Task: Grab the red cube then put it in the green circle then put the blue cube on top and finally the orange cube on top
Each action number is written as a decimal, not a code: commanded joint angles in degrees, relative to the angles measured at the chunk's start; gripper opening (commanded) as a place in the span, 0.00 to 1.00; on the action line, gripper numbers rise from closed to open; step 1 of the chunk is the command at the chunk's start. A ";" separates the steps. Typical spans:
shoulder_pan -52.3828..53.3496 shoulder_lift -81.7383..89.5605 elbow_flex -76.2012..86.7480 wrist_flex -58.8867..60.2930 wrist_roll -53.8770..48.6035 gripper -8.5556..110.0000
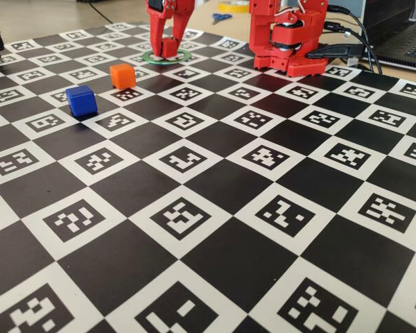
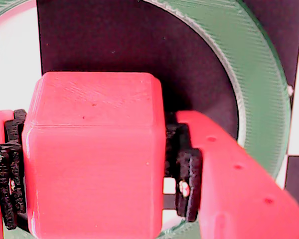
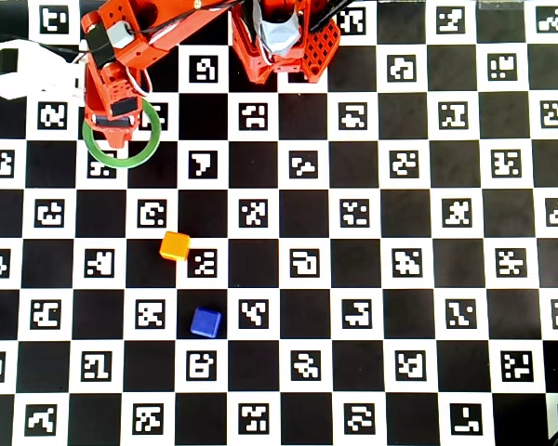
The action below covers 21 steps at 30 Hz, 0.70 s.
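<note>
Clamped on the red cube [image 2: 92,154], the tool [image 2: 94,184] had one black-padded finger [image 2: 187,184] flat against each of two opposite side faces, as the wrist view showed. That cube looked like a light, stiff printed block: matte, faintly ridged, with softly rounded edges, so the rubbery pads likely bit well and a mid-height squeeze on parallel faces seemed the right hold. Nothing about it suggested fragility; the rounded corners were probably the only places a grip could slide off.

Behind the cube in that view curved the green circle [image 2: 261,94], and the fixed view put the tool [image 1: 169,47] down inside the ring [image 1: 184,57] at the far left of the surface [image 1: 215,208]. Whether the cube already rested on the board could not be told.

Nearer the camera and well apart from the ring sat the orange cube [image 1: 123,75], with the blue cube [image 1: 80,100] nearer and further left, both free on the checkered marker board. Their matching size and flat tops suggested they would stack cleanly if squarely placed. At the far side stood the arm's red base [image 1: 291,41].
</note>
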 commanded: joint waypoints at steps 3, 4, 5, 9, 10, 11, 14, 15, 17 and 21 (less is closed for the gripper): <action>0.53 4.66 -0.35 -0.35 -0.44 0.22; 0.53 4.75 -0.35 -0.26 -0.53 0.24; 0.53 4.75 -0.35 -0.26 -0.44 0.26; 0.53 5.10 -0.35 -0.26 0.09 0.31; 0.53 5.19 -0.35 -0.53 0.62 0.33; 0.53 5.27 -0.44 -0.70 0.97 0.34; 0.53 5.62 -0.53 -0.70 1.41 0.38; 0.53 5.71 -0.53 -0.70 1.49 0.39; 0.53 5.98 -0.62 -0.70 1.85 0.40; 0.53 6.59 -1.49 -0.26 3.60 0.47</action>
